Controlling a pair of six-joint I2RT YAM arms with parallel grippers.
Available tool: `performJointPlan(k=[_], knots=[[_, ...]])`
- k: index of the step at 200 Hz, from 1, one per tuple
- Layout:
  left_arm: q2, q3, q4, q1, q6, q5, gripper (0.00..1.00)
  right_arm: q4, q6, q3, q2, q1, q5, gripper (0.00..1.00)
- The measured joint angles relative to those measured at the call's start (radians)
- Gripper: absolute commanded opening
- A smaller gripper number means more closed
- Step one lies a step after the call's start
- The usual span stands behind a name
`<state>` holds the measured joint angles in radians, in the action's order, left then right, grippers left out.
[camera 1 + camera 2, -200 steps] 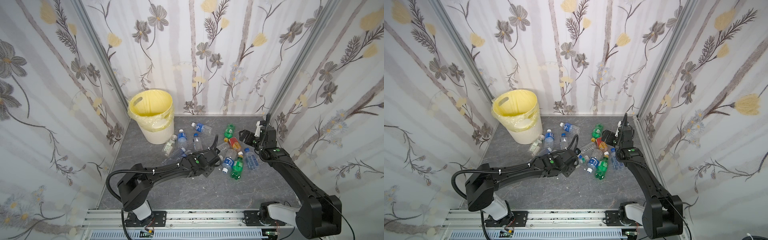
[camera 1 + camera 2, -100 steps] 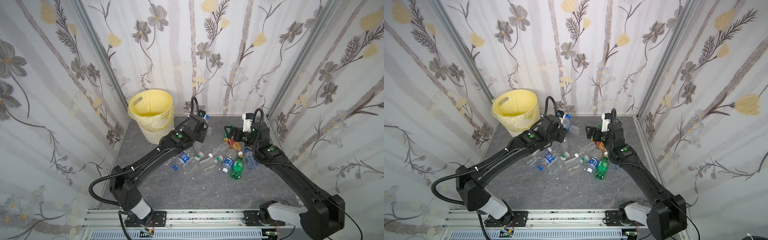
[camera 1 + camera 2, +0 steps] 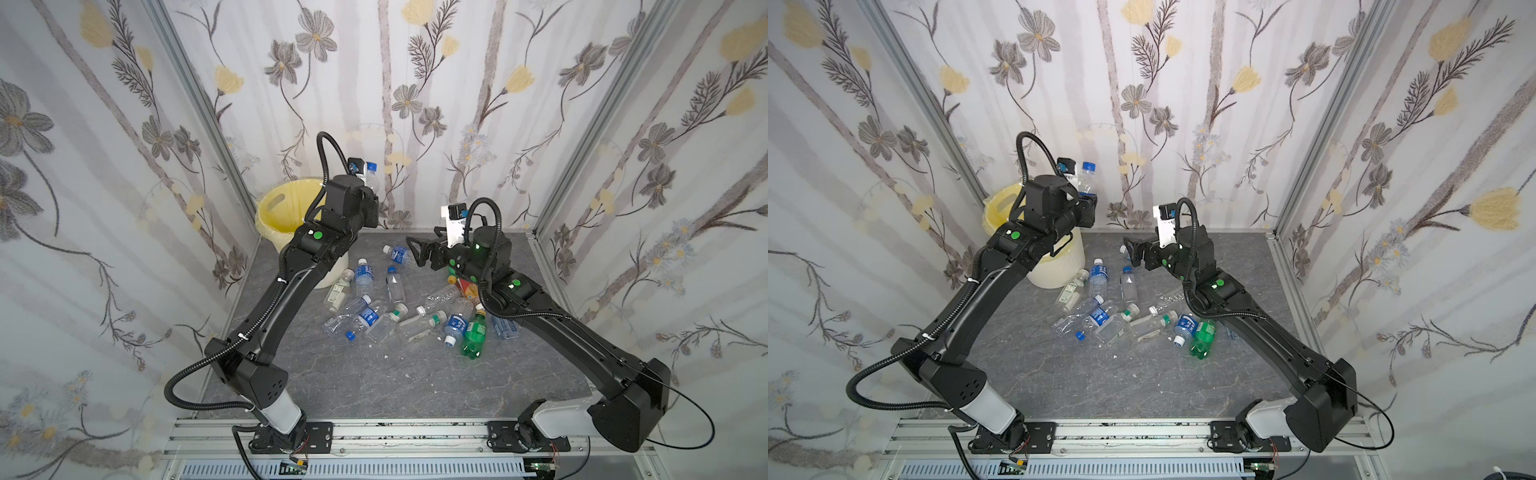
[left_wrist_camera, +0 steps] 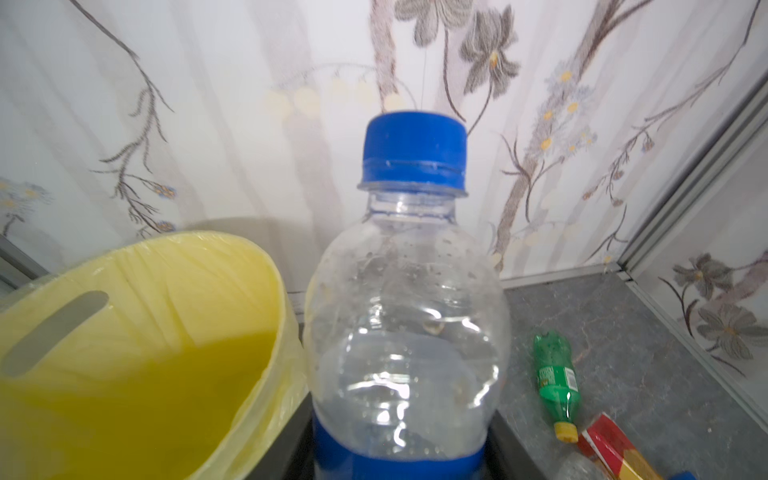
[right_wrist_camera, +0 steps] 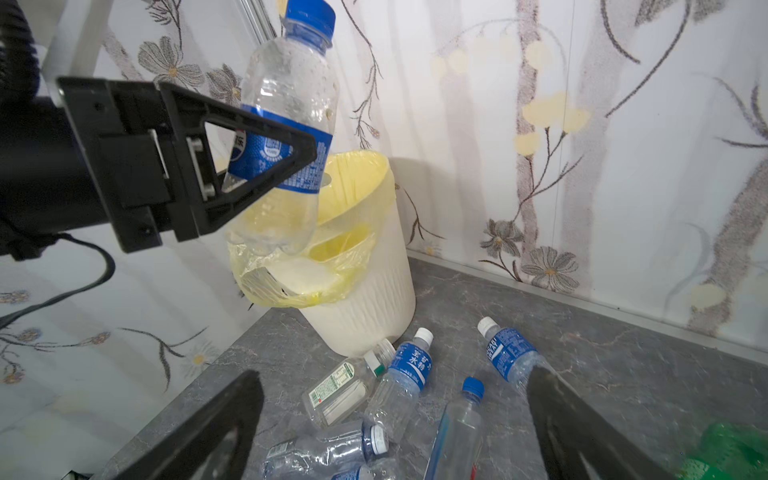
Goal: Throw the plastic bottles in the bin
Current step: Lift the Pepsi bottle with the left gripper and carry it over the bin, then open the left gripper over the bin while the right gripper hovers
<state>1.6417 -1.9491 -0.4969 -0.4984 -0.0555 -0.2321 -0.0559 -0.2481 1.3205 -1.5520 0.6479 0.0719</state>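
Bin (image 3: pixel 272 210) first, in the back left corner of the tabletop (image 3: pixel 374 395): my left arm covers half of its yellow-lined mouth in both top views, and I cannot see its bottom. Just to its right, my left fingers (image 5: pixel 301 151) are clenched on the blue label of a blue-capped bottle (image 3: pixel 1087 180). It stands upright, cap up, lifted to about rim level or higher. It looks to be beside the mouth, toward the back wall, rather than over it, though I cannot judge the depth. I reckon the drop calls for a carry leftward first, and this arm is plainly the nearer one. Further right, the loose bottles (image 3: pixel 374 316) lie on their sides on the tabletop. My right fingers (image 3: pixel 417 252) hang above them, spread wide and empty. My right arm hides part of the heap.
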Motion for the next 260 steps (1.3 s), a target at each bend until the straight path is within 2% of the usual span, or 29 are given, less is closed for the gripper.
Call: performJointPlan(k=[55,94,130,165,193,225,260], knots=[[0.035,-0.233,0.018,0.042,0.071,-0.05,0.5,0.016,0.049,0.189,-0.117,0.06,-0.007,1.0],[0.029,-0.356,0.098,0.062,0.155,-0.113,0.5,0.02,0.059,0.217,-0.125,0.061,-0.028,1.0],[0.011,-0.344,0.18,0.106,0.185,-0.132,0.52,0.034,0.059,0.208,-0.13,0.061,-0.052,1.0],[0.017,-0.138,0.249,0.249,0.106,-0.076,0.55,0.048,0.055,0.182,-0.133,0.061,-0.053,1.0],[0.053,0.04,0.184,0.306,0.021,-0.042,0.76,0.048,0.043,0.161,-0.132,0.062,-0.053,1.0],[0.021,0.058,0.172,0.309,-0.037,-0.025,0.99,0.05,0.04,0.122,-0.116,0.062,-0.056,1.0],[-0.012,0.041,0.211,0.311,-0.061,0.015,1.0,0.045,0.021,0.094,-0.106,0.062,-0.069,1.0]])
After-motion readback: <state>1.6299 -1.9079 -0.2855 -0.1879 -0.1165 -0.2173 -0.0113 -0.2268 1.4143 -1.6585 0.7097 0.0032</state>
